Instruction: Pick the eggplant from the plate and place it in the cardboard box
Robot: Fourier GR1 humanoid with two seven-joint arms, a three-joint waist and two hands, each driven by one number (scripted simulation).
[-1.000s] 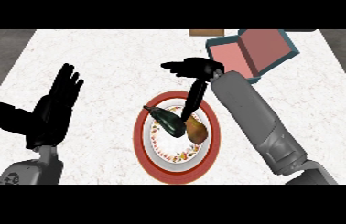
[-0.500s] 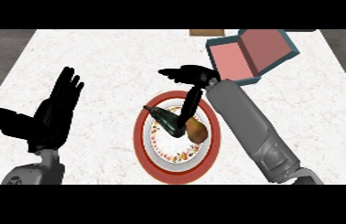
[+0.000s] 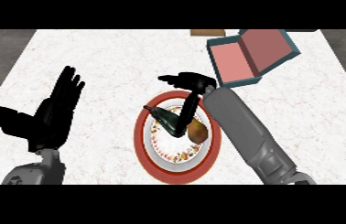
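One white marble counter (image 3: pixel 101 54) bears plate (image 3: pixel 145 145); cardboard box (image 3: pixel 250 58).

Dark eggplant (image 3: pixel 169 121) lies on red-rimmed plate (image 3: pixel 145 147).

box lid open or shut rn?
Open. The cardboard box at the counter's far right shows its pink inside, with the lid flap folded back. Nothing visible inside; the eggplant is on the plate.

Right hand (image 3: pixel 192 83) over plate (image 3: pixel 145 145) — eggplant (image 3: pixel 169 121) there — cardboard box (image 3: pixel 250 56) beyond.
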